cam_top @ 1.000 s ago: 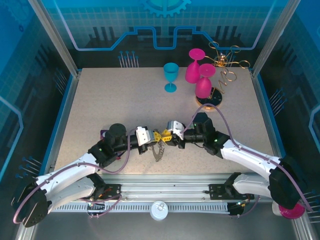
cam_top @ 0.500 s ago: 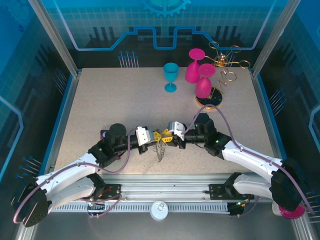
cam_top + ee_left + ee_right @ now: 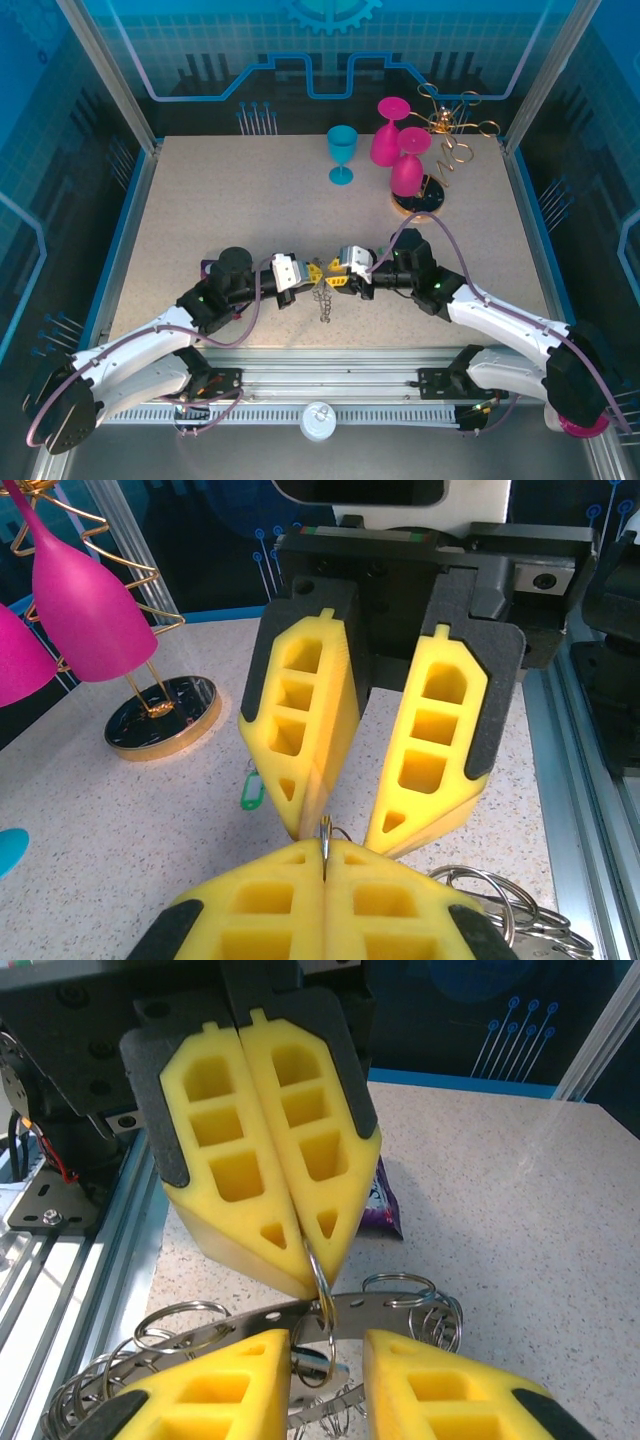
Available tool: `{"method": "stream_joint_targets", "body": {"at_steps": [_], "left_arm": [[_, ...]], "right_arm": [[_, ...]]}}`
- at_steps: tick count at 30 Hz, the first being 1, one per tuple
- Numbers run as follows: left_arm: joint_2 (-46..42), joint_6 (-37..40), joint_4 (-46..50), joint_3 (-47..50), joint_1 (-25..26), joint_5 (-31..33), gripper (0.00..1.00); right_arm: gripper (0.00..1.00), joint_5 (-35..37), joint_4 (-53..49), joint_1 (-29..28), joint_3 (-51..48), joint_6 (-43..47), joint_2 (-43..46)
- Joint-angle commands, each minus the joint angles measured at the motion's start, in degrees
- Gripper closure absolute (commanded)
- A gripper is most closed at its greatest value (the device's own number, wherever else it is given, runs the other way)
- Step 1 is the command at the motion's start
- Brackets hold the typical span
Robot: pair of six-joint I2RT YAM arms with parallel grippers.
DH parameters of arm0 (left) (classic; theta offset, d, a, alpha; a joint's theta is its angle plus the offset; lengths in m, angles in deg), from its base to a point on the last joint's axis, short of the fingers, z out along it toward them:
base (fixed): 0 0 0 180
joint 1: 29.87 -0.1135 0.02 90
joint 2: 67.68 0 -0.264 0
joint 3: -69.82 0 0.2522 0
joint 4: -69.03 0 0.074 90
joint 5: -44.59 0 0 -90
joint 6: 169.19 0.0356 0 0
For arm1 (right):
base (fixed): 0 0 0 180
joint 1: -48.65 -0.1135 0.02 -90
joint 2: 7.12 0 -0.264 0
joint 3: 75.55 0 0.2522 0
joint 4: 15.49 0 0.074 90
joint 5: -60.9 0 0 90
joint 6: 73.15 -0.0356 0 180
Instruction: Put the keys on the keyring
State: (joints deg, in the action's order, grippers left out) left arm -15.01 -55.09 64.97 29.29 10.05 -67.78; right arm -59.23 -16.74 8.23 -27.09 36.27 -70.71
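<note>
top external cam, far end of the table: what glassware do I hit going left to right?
teal goblet → rear pink glass → nearer pink glass

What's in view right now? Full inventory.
speckled table: 1, beige, inside blue-walled cell.
teal plastic goblet: 1, teal, upright, far centre.
gold wire stand: 1, gold, dark round base, far right.
pink plastic goblets: 2, pink, hung upside down on stand.
flat grey metal keyring with wire loops: 1, silvery grey, hanging between grippers.
small green-headed key: 1, translucent green, lying on table.
purple flat packet: 1, purple, near left of table.
white round cap: 1, white, near rail, centre.
left gripper: 1, yellow fingers, shut on a keyring loop.
right gripper: 1, yellow fingers, open, facing left gripper.
</note>
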Motion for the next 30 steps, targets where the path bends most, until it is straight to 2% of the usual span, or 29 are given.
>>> {"method": "stream_joint_targets", "body": {"at_steps": [1,12,16,18,20,21,30], "left_arm": [[-0.36,1.13,-1.02,0.04,0.15,-2.47,1.0],[-0.11,0.95,-1.12,0.03,0.09,-2.89,1.0],[-0.18,0.86,-0.58,0.05,0.09,-2.31,1.0],[-0.19,0.86,0.14,-0.11,0.13,-1.38,0.99],[-0.31,1.26,1.7,-0.5,0.13,-0.05,0.84],[-0.45,1.59,2.85,-0.8,0.09,0.49,0.81],[0.31,7.85,17.4,-6.77,0.12,2.88,0.82]], "right_arm": [[0.75,-2.0,2.6,0.61,0.12,-1.28,-0.6],[0.9,-3.77,6.32,0.54,0.52,-2.92,-2.49],[0.99,-4.45,6.06,0.53,0.96,-2.85,-2.87],[1.0,-4.47,5.33,0.52,1.16,-2.51,-2.85],[1.0,-4.17,3.57,0.57,1.49,-1.76,-2.46],[1.0,-3.99,2.34,0.53,1.85,-1.37,-2.21],[1.0,0.25,-15.52,-1.18,8.32,8.06,-2.57]]}}
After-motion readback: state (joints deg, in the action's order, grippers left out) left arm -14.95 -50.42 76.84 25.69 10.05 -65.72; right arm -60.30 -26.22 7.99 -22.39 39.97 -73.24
